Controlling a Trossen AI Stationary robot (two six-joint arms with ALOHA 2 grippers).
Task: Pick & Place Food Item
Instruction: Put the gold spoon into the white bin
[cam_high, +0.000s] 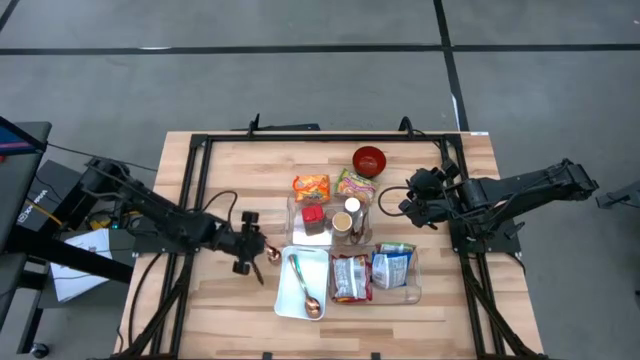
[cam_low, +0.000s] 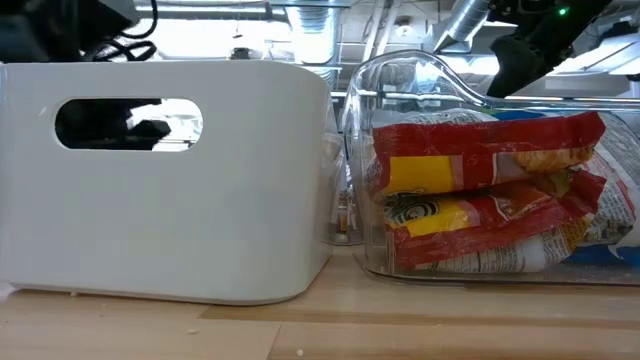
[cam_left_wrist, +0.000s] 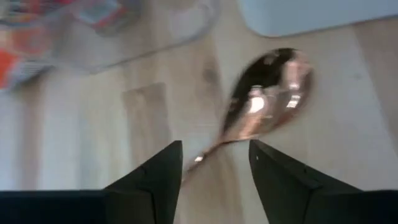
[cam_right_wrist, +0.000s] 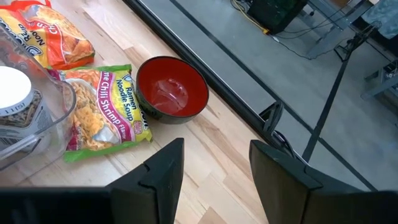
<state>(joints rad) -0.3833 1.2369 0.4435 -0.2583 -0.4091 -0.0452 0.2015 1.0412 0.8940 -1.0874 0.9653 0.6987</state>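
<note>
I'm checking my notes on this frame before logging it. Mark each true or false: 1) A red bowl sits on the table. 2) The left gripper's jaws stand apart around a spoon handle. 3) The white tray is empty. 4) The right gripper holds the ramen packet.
1) True: the red bowl is on the wood.
2) True: the left gripper has its jaws apart beside the copper spoon.
3) False: the white tray holds utensils.
4) False: the right gripper is empty, above the ramen packet.
</note>
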